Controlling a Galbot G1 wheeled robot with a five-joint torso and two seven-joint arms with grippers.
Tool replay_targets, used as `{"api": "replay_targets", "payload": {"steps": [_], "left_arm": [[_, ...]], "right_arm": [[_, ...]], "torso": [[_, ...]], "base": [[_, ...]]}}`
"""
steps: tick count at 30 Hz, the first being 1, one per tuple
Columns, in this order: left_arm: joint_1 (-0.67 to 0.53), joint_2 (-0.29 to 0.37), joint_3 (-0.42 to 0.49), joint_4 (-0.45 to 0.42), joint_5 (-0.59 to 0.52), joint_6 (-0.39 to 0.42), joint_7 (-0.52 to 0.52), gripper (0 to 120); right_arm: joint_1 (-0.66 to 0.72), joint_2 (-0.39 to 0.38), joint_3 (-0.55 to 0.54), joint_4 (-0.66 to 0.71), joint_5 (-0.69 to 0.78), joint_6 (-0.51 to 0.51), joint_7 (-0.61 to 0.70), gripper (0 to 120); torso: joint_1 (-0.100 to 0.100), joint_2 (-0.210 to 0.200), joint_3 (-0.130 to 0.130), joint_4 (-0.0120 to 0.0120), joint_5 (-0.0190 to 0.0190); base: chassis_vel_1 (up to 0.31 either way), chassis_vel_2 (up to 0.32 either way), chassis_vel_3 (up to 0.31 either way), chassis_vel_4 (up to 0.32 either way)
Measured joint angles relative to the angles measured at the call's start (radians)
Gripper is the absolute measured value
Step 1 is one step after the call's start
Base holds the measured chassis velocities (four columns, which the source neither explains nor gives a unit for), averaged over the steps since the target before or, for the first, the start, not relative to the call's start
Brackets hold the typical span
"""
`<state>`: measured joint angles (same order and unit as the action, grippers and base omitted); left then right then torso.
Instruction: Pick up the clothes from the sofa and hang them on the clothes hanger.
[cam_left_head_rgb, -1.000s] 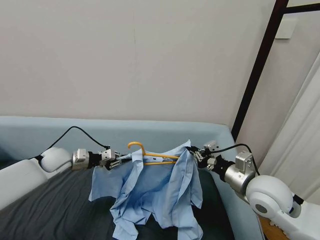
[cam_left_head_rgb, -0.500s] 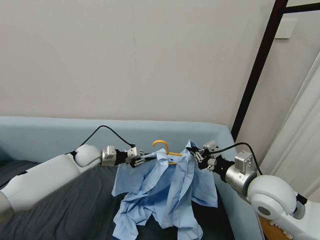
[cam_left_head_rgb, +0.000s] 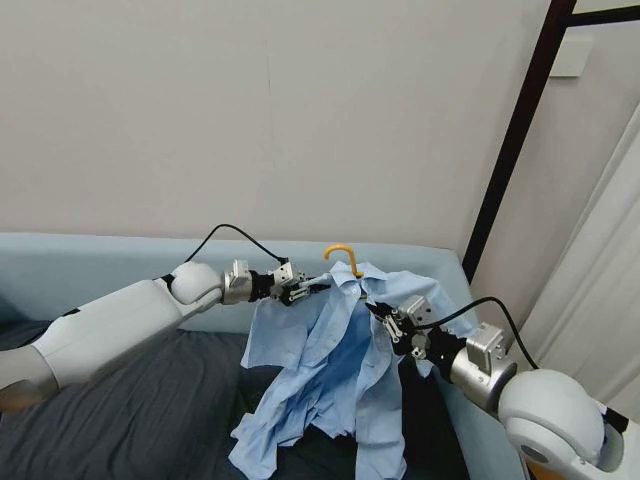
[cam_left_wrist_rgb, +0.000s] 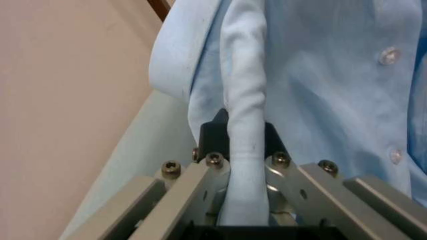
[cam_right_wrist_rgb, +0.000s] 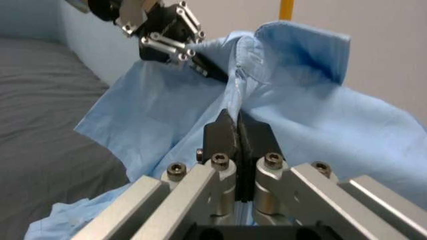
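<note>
You see one blue shirt (cam_left_head_rgb: 325, 372) on one orange hanger (cam_left_head_rgb: 343, 254), now higher above the sofa (cam_left_head_rgb: 90, 262) and further right than a second ago. Two grippers work: left gripper (cam_left_head_rgb: 304, 290) clamps a shirt fold by the collar; right gripper (cam_left_head_rgb: 386, 319) pinches the front edge.

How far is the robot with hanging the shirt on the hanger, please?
Done: the light blue shirt is raised above the sofa, its collar around the orange hanger. In hand: the left claw and the right claw are each shut on shirt fabric. Left: the shirt hangs bunched, and the hanger's hook is on no rail.
</note>
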<state>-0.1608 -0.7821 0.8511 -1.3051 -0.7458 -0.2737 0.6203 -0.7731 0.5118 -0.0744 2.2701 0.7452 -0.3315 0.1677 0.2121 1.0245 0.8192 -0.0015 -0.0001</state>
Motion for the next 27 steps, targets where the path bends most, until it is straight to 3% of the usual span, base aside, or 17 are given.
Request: {"api": "replay_targets", "payload": {"steps": [13, 16, 20, 27], "left_arm": [[-0.028, 0.067, 0.002, -0.062, -0.019, 0.01, -0.003, 1], [-0.053, 0.066, 0.01, -0.066, -0.029, 0.011, -0.008, 1], [-0.11, 0.065, 0.027, -0.089, -0.058, 0.014, -0.021, 1], [-0.103, 0.067, 0.026, -0.127, -0.066, 0.022, -0.044, 1]], "right_arm": [[-0.108, 0.041, 0.034, 0.038, -0.042, 0.02, 0.013, 0], [-0.075, 0.051, 0.011, 0.038, -0.038, 0.014, 0.023, 0], [0.07, 0.029, -0.056, 0.023, 0.006, 0.001, 0.04, 0], [0.106, 0.006, -0.073, 0.015, 0.025, -0.003, 0.051, 0]], "torso": [[0.0, 0.0, 0.0, 0.0001, -0.0002], [0.0, 0.0, 0.0, -0.0001, 0.0003], [0.0, 0.0, 0.0, 0.0001, 0.0], [0.0, 0.0, 0.0, -0.0001, 0.0001]], "base": [[0.0, 0.0, 0.0, 0.0], [0.0, 0.0, 0.0, 0.0], [0.0, 0.0, 0.0, 0.0], [0.0, 0.0, 0.0, 0.0]]}}
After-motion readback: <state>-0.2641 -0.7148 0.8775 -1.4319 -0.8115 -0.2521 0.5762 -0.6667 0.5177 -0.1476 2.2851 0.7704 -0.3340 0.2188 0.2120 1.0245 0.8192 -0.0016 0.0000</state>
